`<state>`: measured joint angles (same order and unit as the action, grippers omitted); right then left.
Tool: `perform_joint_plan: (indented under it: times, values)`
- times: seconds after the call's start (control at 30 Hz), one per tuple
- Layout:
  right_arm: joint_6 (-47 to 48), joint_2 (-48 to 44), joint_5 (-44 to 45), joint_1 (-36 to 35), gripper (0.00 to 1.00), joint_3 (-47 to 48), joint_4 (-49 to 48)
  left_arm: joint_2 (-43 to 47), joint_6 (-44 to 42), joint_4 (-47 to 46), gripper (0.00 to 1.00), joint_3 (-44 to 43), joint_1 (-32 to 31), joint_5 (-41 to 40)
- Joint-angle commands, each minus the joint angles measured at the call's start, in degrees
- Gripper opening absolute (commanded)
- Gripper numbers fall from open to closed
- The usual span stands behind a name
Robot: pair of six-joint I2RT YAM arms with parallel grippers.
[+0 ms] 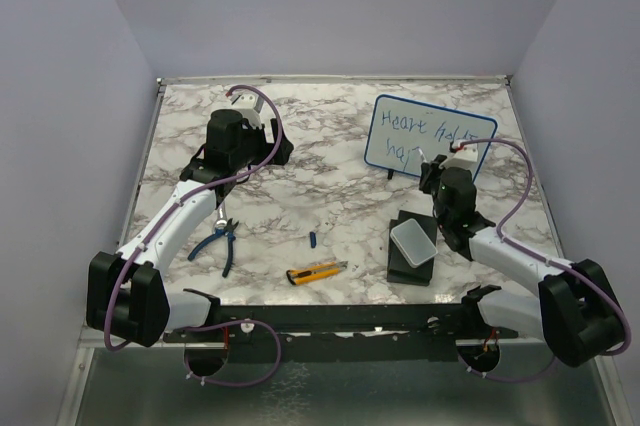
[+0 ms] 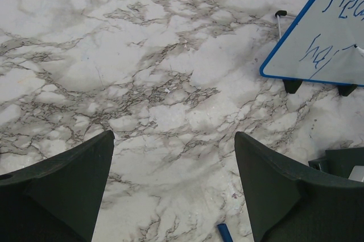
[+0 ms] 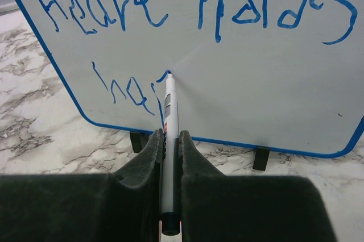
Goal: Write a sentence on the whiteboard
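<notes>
The whiteboard point(image 1: 472, 143), white with a thin blue frame and black feet, stands tilted at the back right. It also shows in the right wrist view point(image 3: 273, 83) and the left wrist view point(image 2: 335, 37). The sentence point(image 3: 136, 3) is in blue marker: a full top line and a short start of a second line point(image 3: 128, 91). My right gripper point(image 3: 169, 135) is shut on a white marker point(image 3: 170, 105), whose tip touches the board at the end of the second line. In the top view the right gripper point(image 1: 435, 171) is just in front of the board. My left gripper point(image 2: 173, 134) is open and empty above the marble, left of the board point(image 1: 278, 149).
Blue-handled pliers point(image 1: 222, 241), a yellow utility knife point(image 1: 315, 271) and a small blue cap point(image 1: 312, 239) lie on the marble table. A pale grey box point(image 1: 413, 242) sits on a black block point(image 1: 410, 268) beside my right arm. The cap also shows in the left wrist view point(image 2: 224, 232).
</notes>
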<state>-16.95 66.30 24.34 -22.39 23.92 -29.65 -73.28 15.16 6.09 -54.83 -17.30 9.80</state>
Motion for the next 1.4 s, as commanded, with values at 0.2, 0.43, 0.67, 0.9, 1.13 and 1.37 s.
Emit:
perform_joint_plan:
  times: [0.2, 0.43, 0.67, 0.9, 1.13, 1.37]
  values:
    - [-3.7, 1.1, 1.2, 0.2, 0.01, -1.3, 4.2, 0.9, -0.6, -1.0, 0.87, 0.7, 0.3, -0.2]
    - [-3.7, 3.6, -1.5, 0.2, 0.01, -0.5, 3.1, 1.0, -0.5, -0.9, 0.87, 0.8, 0.3, -0.2]
    - [-2.9, 4.6, -4.3, 0.2, 0.0, -0.1, 0.9, 1.0, -0.6, -1.0, 0.87, 0.8, 0.3, -0.1]
    - [-2.4, 2.3, -5.3, 0.2, 0.01, -1.1, 0.2, 0.9, -0.6, -0.9, 0.88, 0.8, 0.3, -0.2]
    - [-1.8, -3.8, -0.7, 0.2, 0.01, -1.1, 3.8, 0.9, -0.5, -1.0, 0.88, 0.8, 0.3, -0.1]
    - [-0.8, -4.4, 2.9, 0.3, 0.01, -0.3, 5.3, 0.9, -0.5, -0.9, 0.87, 0.8, 0.3, -0.1]
